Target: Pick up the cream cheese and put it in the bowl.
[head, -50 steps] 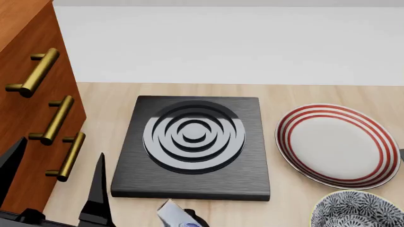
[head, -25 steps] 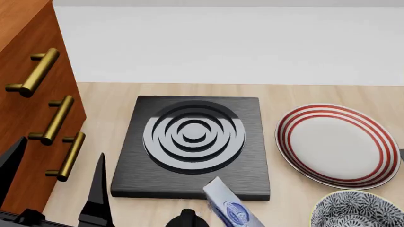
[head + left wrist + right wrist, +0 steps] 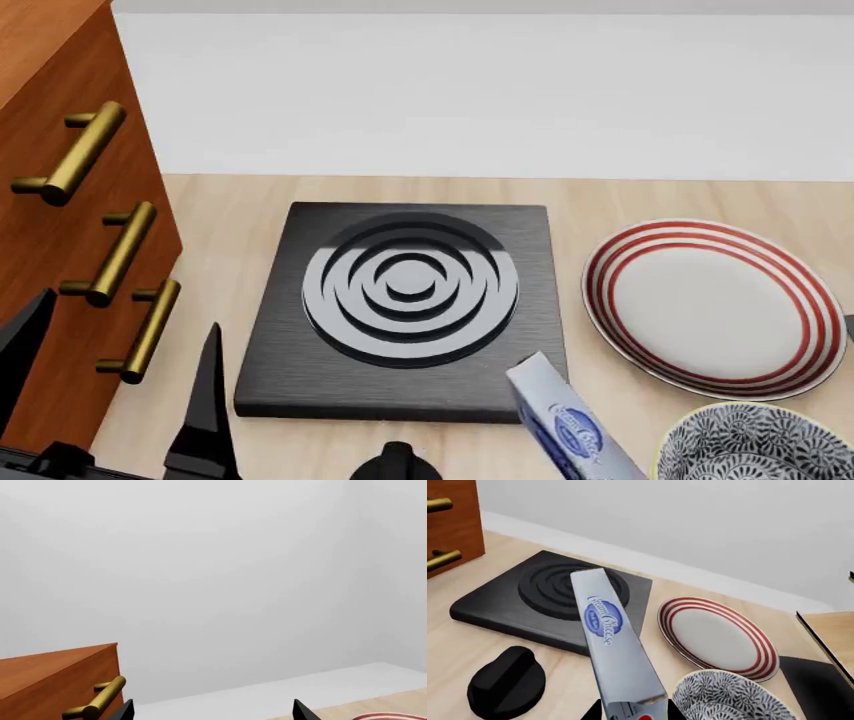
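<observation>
The cream cheese [image 3: 561, 428], a silver-grey box with a blue oval logo, hangs tilted above the counter just left of the bowl [image 3: 697, 440]. My right gripper [image 3: 634, 713] is shut on the box's red end; in the right wrist view the cream cheese [image 3: 608, 640] sticks out over the counter, with the patterned bowl [image 3: 715, 692] beside it. The right gripper itself is below the edge of the head view. My left gripper [image 3: 114, 395] stands open and holds nothing, by the cabinet, and its two tips show in the left wrist view [image 3: 212, 711].
A black burner slab [image 3: 407, 310] lies mid-counter, with a black knob [image 3: 396, 462] in front of it. A red-striped white plate [image 3: 714, 305] sits behind the bowl. A wooden cabinet with brass handles [image 3: 80, 150] stands at the left. A white wall backs the counter.
The cream cheese, held in my right gripper, has moved rightward from in front of the burner slab to beside the bowl. The left arm has not moved.
</observation>
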Controlling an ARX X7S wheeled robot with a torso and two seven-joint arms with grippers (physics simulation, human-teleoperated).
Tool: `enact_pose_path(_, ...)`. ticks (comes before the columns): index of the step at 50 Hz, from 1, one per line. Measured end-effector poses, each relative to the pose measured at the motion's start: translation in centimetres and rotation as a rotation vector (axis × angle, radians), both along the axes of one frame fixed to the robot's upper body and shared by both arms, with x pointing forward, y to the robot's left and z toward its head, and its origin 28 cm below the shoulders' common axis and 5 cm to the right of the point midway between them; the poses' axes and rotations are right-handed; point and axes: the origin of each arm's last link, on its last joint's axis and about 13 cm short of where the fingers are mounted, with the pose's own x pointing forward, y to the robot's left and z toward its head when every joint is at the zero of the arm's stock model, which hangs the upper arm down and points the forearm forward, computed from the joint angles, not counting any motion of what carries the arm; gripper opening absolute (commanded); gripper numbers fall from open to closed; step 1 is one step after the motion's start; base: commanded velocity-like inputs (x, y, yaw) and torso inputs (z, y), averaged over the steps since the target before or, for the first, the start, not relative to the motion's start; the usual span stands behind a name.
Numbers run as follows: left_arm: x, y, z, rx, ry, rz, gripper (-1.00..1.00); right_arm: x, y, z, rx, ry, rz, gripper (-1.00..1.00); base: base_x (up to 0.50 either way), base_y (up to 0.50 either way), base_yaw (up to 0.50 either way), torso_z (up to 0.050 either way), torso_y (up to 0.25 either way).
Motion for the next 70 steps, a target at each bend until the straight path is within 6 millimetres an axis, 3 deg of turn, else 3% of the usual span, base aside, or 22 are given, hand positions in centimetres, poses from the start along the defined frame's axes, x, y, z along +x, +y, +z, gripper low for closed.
enact_pose_path(48,0.0,0.0,-0.1,-0.001,0.004,-0.01,1.0,-2.5,-3.0,3.3,-0.015,-0.02,-0.208,-1.0,0.0,0.0,0.0,0.0,0.001)
enact_pose_path(70,0.0,0.0,-0.1,0.004,0.007,-0.001,1.0,-2.8,-4.0,2.7,-0.004,0.016,-0.303,-1.0,0.0,0.0,0.0,0.0,0.0)
